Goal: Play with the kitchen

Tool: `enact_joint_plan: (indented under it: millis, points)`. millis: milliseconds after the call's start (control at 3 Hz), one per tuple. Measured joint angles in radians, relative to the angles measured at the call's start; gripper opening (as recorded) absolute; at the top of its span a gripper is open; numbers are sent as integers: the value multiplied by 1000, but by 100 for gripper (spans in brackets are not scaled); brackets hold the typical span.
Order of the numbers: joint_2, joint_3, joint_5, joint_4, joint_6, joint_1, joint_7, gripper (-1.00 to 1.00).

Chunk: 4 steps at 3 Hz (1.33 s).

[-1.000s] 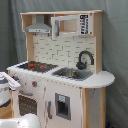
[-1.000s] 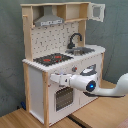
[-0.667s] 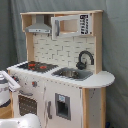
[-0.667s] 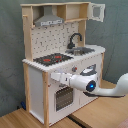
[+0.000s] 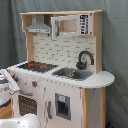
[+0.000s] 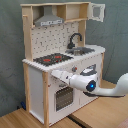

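The kitchen is a tall white-and-light-wood toy that shows in both exterior views. It has a black-red stovetop, a black faucet over a sink, and a grey hood. In the second exterior view my white arm reaches in from the second exterior view's right. My gripper is at the kitchen's front panel, just under the stovetop and above the oven door. In the first exterior view only part of the arm shows, at the first exterior view's left edge beside the stove corner.
The kitchen stands on a wooden tabletop in front of a grey curtain. An upper cabinet door hangs open at the second exterior view's top right. A white rounded part sits at the first exterior view's bottom edge.
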<state>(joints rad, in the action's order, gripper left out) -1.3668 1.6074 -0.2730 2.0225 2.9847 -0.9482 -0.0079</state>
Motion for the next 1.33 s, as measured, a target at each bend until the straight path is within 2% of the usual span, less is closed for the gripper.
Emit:
enact_joint_plan:
  millis: [1333]
  points:
    - [0,-3,0,4,19,1,444,-100]
